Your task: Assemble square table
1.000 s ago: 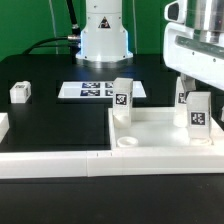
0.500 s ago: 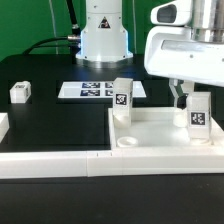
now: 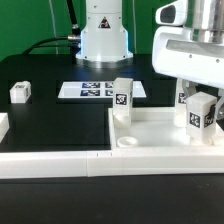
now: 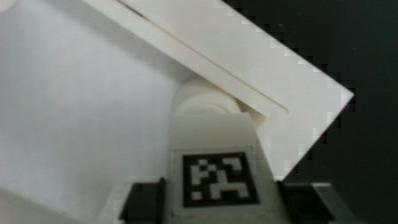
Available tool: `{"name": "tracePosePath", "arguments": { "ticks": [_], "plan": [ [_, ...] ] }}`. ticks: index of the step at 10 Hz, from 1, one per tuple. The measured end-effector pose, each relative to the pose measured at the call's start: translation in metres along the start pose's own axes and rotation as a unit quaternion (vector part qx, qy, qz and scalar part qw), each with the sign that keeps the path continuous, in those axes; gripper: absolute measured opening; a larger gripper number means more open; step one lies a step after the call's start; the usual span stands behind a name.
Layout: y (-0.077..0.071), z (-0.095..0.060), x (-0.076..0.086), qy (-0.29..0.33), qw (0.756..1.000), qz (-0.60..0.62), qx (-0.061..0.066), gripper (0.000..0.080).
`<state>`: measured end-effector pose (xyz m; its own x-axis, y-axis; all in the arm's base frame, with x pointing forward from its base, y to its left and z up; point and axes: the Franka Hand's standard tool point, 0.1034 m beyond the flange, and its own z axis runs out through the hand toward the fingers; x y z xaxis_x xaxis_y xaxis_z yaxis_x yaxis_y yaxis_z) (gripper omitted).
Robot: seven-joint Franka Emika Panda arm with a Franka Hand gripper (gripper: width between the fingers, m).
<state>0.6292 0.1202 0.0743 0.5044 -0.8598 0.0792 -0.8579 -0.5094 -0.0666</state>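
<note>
The white square table top (image 3: 160, 128) lies at the exterior view's right, and its flat face and raised rim fill the wrist view (image 4: 89, 110). One white leg (image 3: 122, 98) with a tag stands upright at the top's far left corner. My gripper (image 3: 198, 104) is shut on a second tagged leg (image 3: 201, 115), which stands upright at the top's near right corner. In the wrist view this leg (image 4: 217, 140) sits between my gripper's (image 4: 226, 200) two dark fingers (image 4: 150, 200), by the rim corner. A third leg (image 3: 20, 92) lies on the black table at the left.
The marker board (image 3: 92, 90) lies behind the top, in front of the robot base (image 3: 104, 35). Long white rails (image 3: 55, 162) run along the front edge, beside the top's near side. A round socket (image 3: 127, 142) shows at the top's near left corner.
My gripper has turned on the spot with the right leg in it. The leg's tag faced forward and now faces at an angle. Nothing else has moved.
</note>
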Motion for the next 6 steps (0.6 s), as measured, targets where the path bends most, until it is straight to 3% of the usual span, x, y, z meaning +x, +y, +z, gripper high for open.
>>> {"name": "tracePosePath", "arguments": {
  "ticks": [3, 4, 6],
  "plan": [
    [0.001, 0.001, 0.001, -0.008, 0.992, 0.123, 0.003, 0.0288],
    [0.001, 0.002, -0.002, -0.016, 0.977, 0.212, 0.011, 0.0288],
    [-0.004, 0.003, -0.013, -0.026, 0.93, 0.362, 0.051, 0.0291]
  ]
}}
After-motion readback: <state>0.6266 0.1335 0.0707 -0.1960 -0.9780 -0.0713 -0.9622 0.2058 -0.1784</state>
